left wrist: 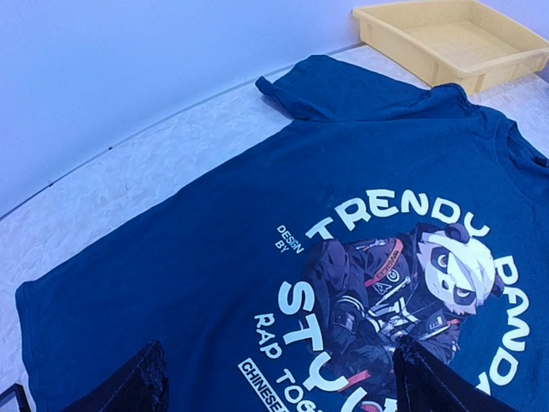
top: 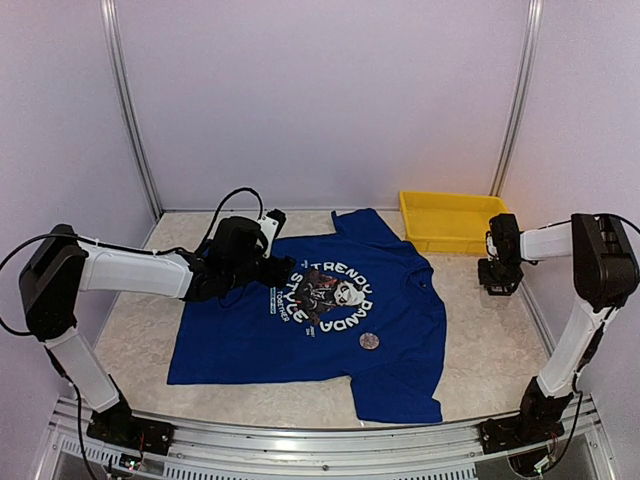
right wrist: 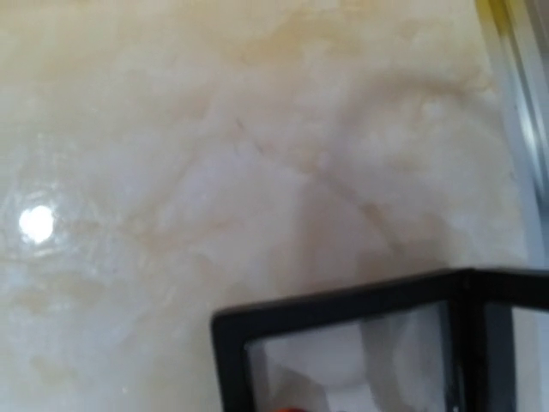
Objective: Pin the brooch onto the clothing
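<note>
The royal-blue T-shirt lies flat on the table, with its white "TRENDY STYLE PANDA" print and panda picture facing up. A small round brooch rests on the shirt just below the print. My left gripper hovers low over the left edge of the print; its jaws stand wide open and empty. My right gripper hangs over bare table to the right of the shirt. A black-framed clear case fills the bottom of the right wrist view and hides the fingers.
A yellow tray stands at the back right, behind the right gripper, and shows in the left wrist view. White walls enclose the marbled tabletop. A black frame corner lies beside the shirt's left edge.
</note>
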`<state>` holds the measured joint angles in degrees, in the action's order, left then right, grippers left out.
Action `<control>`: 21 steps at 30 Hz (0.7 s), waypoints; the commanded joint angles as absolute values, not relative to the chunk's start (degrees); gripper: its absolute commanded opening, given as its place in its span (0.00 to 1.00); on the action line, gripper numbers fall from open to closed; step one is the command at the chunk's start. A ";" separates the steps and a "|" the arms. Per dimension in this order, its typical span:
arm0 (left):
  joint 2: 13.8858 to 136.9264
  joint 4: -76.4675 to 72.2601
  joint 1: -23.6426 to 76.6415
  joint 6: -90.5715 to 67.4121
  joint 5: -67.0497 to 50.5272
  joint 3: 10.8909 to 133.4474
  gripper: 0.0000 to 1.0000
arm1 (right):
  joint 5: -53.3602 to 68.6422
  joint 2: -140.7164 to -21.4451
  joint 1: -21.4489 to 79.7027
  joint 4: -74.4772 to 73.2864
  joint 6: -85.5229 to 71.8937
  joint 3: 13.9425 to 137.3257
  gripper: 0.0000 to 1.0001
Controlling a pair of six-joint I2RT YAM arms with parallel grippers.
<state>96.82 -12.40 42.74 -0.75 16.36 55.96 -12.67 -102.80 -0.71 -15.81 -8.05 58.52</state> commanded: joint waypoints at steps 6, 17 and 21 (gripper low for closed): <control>97.73 -12.39 42.98 -0.09 15.47 57.18 0.86 | -13.38 -100.77 -1.32 -17.66 -7.17 57.79 0.23; 97.65 -12.33 43.21 -0.09 15.23 57.13 0.86 | -14.94 -99.83 -1.24 -18.36 -6.74 57.34 0.02; 97.39 -12.66 43.33 -0.09 14.93 57.02 0.86 | -16.50 -98.33 -0.83 -19.35 -6.52 57.58 0.00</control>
